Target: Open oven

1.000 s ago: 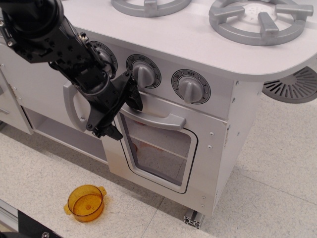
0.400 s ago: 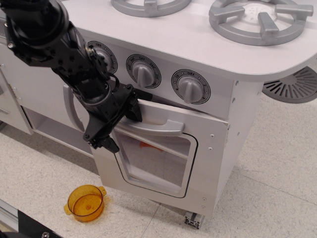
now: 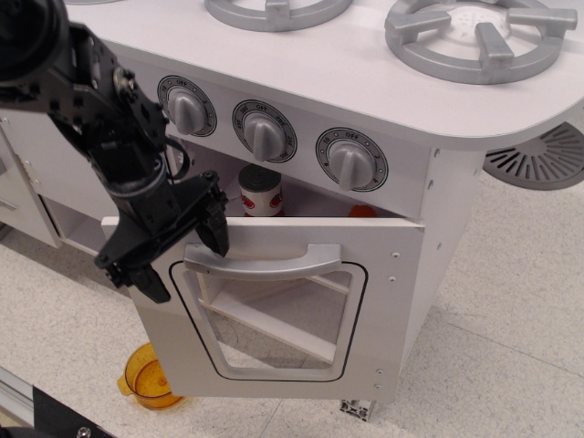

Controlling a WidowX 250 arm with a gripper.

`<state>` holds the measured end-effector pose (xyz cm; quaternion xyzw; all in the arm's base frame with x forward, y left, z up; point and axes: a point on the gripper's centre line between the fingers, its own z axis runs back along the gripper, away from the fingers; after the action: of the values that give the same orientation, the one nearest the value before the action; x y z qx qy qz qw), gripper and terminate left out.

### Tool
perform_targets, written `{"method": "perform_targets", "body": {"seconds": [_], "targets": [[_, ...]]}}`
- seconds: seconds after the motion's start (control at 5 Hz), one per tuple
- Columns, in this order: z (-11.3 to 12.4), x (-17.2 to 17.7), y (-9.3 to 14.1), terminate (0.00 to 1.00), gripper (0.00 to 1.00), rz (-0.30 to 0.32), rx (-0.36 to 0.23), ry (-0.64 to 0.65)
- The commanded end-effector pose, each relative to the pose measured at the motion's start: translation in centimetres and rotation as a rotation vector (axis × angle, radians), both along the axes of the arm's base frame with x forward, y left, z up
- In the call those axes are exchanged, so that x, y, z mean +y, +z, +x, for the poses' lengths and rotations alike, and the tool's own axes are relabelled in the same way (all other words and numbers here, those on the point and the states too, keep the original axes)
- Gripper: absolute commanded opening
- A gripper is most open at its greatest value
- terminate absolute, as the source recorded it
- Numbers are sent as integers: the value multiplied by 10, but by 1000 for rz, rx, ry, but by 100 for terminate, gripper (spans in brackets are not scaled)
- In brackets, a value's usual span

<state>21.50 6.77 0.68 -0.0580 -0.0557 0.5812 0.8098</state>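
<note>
The white toy oven (image 3: 401, 182) has grey dial knobs (image 3: 351, 161) along its front panel. Its door (image 3: 274, 310), with a rounded clear window and a wide grey bar handle (image 3: 260, 265), is swung well outward on its right-hand edge. My black gripper (image 3: 178, 246) is at the left end of the handle, one finger (image 3: 217, 233) hooked behind the bar and the other (image 3: 146, 278) hanging over the door's left edge. Whether it clamps the handle I cannot tell. Inside the oven a red-and-white can (image 3: 260, 192) and an orange item (image 3: 363, 211) show.
An orange translucent pot (image 3: 146, 383) lies on the floor, partly hidden under the door's lower left corner. Grey burner grates (image 3: 479, 36) sit on the stove top. A grey vent disc (image 3: 543, 160) lies on the floor at right. White cabinet (image 3: 18, 182) stands at left.
The oven door has swung from nearly shut to widely open, outward about its right edge. My gripper moved outward and left with the handle. The can inside came into view.
</note>
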Motion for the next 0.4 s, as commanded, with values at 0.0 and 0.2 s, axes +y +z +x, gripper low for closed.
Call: {"method": "perform_targets", "body": {"seconds": [0.0, 0.2], "targets": [[10, 9, 33, 0, 100, 168, 10, -190], [22, 19, 48, 0, 100, 227, 37, -259]]}}
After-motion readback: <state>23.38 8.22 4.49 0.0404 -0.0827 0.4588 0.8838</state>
